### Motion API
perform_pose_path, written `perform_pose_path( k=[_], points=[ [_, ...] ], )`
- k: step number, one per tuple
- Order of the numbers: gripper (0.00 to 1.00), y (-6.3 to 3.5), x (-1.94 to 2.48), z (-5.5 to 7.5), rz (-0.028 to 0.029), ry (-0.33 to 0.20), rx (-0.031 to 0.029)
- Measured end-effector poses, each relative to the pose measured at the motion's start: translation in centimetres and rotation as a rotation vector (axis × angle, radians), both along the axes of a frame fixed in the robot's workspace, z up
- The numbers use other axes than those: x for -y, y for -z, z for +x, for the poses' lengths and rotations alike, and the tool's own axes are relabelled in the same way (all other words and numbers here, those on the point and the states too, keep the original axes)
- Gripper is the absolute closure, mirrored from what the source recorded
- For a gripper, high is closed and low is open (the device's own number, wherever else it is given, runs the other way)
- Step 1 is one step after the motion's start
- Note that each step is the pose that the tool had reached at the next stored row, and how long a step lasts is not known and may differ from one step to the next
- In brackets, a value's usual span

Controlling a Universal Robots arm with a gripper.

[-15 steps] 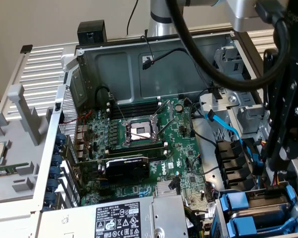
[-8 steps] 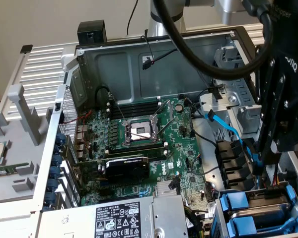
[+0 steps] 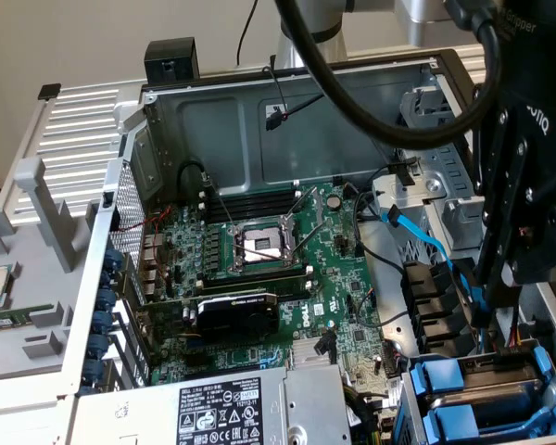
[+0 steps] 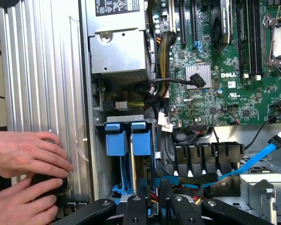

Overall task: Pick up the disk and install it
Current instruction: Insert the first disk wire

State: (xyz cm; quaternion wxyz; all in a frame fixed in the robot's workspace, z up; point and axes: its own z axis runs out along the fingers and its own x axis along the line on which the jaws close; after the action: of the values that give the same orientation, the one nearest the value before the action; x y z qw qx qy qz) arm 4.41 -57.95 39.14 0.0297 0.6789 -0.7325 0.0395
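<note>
Two blue-framed drive carriers stand side by side in the drive cage at the case's corner. The disk looks to be the one nearer the motherboard, with a silver-grey metal edge along its blue frame; in the exterior view the disk is the farther of the pair. The other carrier stands right beside it. My gripper hangs directly over the disk's end, away from the blue handles. In the exterior view the gripper is at the right, just above the cage. Whether it touches or holds the disk is hidden.
A person's two hands are over the ribbed metal table beside the case, around a black round thing. A blue flat cable and black connectors lie next to the cage. The motherboard and power supply are nearby.
</note>
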Motion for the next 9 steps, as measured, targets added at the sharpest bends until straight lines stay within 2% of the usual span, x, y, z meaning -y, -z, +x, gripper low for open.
perform_pose_path(
  k=[9],
  points=[
    [0.75,0.1,-0.08,0.0,-0.0001,0.003,-0.0028]
  ],
)
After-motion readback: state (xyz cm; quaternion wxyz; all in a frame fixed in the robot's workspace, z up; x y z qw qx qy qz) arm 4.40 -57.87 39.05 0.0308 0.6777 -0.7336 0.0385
